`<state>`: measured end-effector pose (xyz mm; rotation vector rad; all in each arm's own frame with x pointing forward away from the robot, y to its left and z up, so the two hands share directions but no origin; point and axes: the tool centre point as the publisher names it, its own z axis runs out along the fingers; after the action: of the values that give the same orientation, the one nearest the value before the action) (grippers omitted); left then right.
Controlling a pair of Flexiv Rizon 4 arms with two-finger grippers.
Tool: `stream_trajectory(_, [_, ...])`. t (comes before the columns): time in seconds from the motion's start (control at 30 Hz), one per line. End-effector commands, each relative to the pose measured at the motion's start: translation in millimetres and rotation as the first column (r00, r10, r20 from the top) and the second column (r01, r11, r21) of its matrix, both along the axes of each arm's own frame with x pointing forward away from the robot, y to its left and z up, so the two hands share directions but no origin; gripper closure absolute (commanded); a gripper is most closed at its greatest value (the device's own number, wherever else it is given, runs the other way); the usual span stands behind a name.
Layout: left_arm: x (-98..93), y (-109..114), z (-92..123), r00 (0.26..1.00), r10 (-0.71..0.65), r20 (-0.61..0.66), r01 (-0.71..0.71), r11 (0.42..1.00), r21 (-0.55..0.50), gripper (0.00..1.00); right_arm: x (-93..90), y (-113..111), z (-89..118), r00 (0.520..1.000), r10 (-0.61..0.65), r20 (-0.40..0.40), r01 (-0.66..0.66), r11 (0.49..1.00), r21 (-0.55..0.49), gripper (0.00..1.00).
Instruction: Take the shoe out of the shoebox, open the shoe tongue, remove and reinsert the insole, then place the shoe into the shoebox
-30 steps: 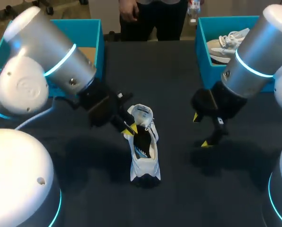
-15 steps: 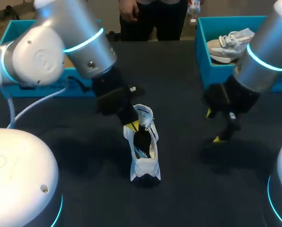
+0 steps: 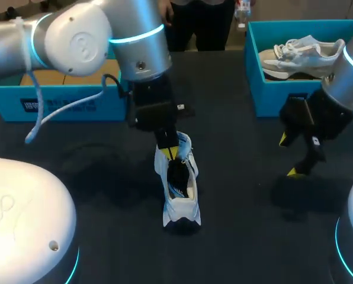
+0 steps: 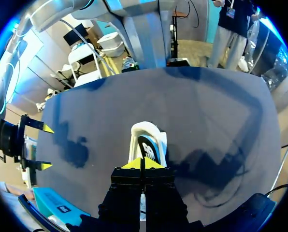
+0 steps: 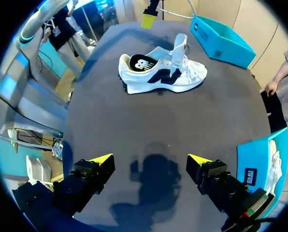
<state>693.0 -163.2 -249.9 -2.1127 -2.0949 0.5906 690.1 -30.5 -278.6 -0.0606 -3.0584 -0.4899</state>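
The right box [image 3: 271,97] is holding a shoe [image 3: 301,52] (the left box [image 3: 58,103] is mostly hidden inside); the left gripper [image 4: 143,163] is pressing closed, the right gripper [image 3: 288,156] gaping wide.

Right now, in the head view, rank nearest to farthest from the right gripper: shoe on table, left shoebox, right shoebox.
1. right shoebox, just behind the right gripper
2. shoe on table, middle
3. left shoebox, far left
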Motion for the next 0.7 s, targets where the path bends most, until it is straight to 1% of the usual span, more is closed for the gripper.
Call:
stream_trajectory(0.03, [1.7, -4, 1, 0.999, -0.04, 0.002, 0.04, 0.993, 0.111, 1.0, -0.6, 0, -1, 1.0, 0.0, 0.002, 0.0, 1.0, -0.001, 0.0])
stream_trajectory(0.1, [5.3, -8, -4, 0.992, -0.121, 0.042, 0.114, 0.984, 0.139, 1.0, -0.6, 0, -1, 1.0, 0.0, 0.002, 0.0, 1.0, -0.001, 0.0])
stream_trajectory(0.17, [12.4, -14, -12, 0.967, -0.253, -0.005, 0.251, 0.958, 0.135, 1.0, -0.6, 0, -1, 1.0, 0.0, 0.002, 0.0, 1.0, -0.001, 0.0])
stream_trajectory(0.2, [13.1, -18, -19, 0.94, -0.341, -0.01, 0.336, 0.92, 0.204, 1.0, -0.6, 0, -1, 1.0, 0.0, 0.002, 0.0, 1.0, -0.001, 0.0])
stream_trajectory(0.23, [10.0, -21, -24, 0.874, -0.485, -0.032, 0.474, 0.837, 0.273, 1.0, -0.6, 0, -1, 1.0, 0.0, 0.002, 0.0, 1.0, -0.001, 0.0])
stream_trajectory(0.57, [10.0, -21, -24, 0.874, -0.485, -0.032, 0.474, 0.837, 0.273, 1.0, -0.6, 0, -1, 1.0, 0.0, 0.002, 0.0, 1.0, -0.001, 0.0])
stream_trajectory(0.6, [11.6, -21, -27, 0.855, -0.518, -0.039, 0.507, 0.816, 0.277, 1.0, -0.6, 0, -1, 1.0, 0.0, 0.002, 0.0, 1.0, -0.001, 0.0])
stream_trajectory(0.63, [14.0, -22, -30, 0.856, -0.516, -0.047, 0.505, 0.811, 0.294, 1.0, -0.6, 0, -1, 1.0, 0.0, 0.002, 0.0, 1.0, -0.001, 0.0])
stream_trajectory(0.67, [15.9, -21, -32, 0.849, -0.527, -0.049, 0.514, 0.799, 0.313, 1.0, -0.6, 0, -1, 1.0, 0.0, 0.002, 0.0, 1.0, -0.001, 0.0])
stream_trajectory(0.7, [17.5, -18, -30, 0.832, -0.553, -0.052, 0.54, 0.783, 0.309, 1.0, -0.6, 0, -1, 1.0, 0.0, 0.002, 0.0, 1.0, -0.001, 0.0])
